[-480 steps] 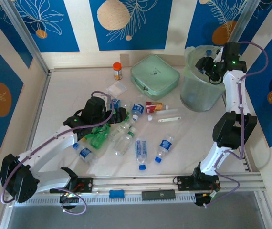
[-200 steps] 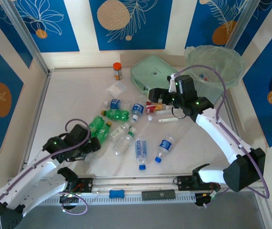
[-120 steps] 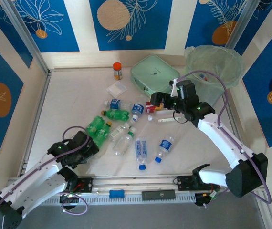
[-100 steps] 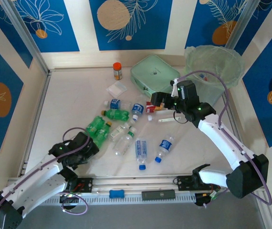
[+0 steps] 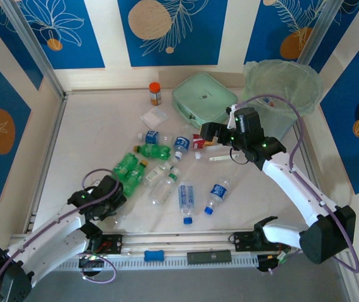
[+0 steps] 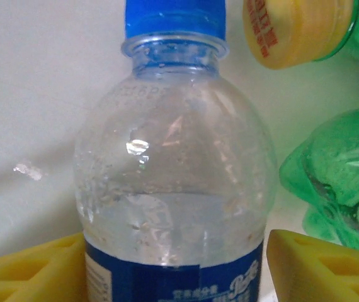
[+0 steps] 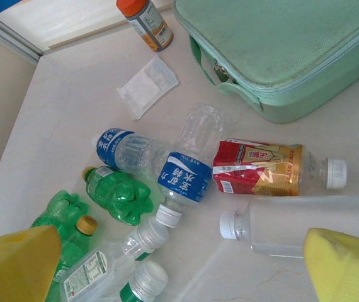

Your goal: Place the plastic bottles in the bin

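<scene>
**Left jaws at a blue-capped bottle, bin far across the table**

**Top view.** The bin point(image 5: 312, 85) stands at 1 o'clock on the table point(image 5: 91, 138). The loose bottles point(image 5: 186, 200) lie about the middle. The left gripper point(image 5: 110, 204) is low at 7 o'clock and covers what lies under it. The right gripper point(image 5: 206, 134) hangs just past centre toward 1 o'clock, beside the case point(image 5: 205, 100), with its jaws wide apart and empty. The risk I see is the carry. A path from 7 o'clock to the bin crosses the pile and the right arm, so a clash or a drop seems possible. What lies in the bin is hard to make out through its liner.

**Left wrist.** A blue-capped bottle point(image 6: 173, 189) stands between the yellow pads point(image 6: 34, 270), cap at 12 o'clock. The pads sit right at its labelled sides, but I cannot tell whether they press it. It looks partly filled, so a light hold low on the label could let it swing or slip. A green bottle point(image 6: 343, 170) at 3 o'clock and a yellow cap point(image 6: 293, 28) at 1 o'clock lie just beside it and could be dragged along. Its base is cut off.

**Right wrist.** The pads at 7 and 5 o'clock are well apart with nothing between them. A red bottle point(image 7: 258, 167) lies at centre, and a clear bottle point(image 7: 293, 223) lies just beside it toward 5 o'clock. A descent here could catch both or neither. The clear bottle's far end is cut off at the frame edge.
</scene>
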`<state>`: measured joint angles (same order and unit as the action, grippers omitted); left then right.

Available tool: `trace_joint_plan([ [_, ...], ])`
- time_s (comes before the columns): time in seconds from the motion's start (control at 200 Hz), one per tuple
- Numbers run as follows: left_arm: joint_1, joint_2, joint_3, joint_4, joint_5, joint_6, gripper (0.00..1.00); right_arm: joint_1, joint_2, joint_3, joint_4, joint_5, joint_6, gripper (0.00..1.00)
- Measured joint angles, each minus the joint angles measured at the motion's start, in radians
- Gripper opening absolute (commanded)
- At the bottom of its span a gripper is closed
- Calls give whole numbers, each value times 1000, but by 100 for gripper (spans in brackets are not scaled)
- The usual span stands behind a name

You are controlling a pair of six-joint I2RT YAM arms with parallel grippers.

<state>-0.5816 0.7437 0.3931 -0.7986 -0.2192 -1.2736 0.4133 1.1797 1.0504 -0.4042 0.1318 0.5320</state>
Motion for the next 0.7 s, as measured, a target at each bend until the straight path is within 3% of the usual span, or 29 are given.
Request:
trace_joint_plan([
  [0.05,6,6,0,8,0,2,68,0,0,0,0,0,0,99],
  [0.195,24,15,-6,28,-5,22,48,0,0,0,0,0,0,99],
  [0.53,51,-19,0,11,-30,71,44,0,0,0,0,0,0,99],
  [0.7,59,-42,114,-35,-85,158,43,0,0,0,7,-37,0,99],
])
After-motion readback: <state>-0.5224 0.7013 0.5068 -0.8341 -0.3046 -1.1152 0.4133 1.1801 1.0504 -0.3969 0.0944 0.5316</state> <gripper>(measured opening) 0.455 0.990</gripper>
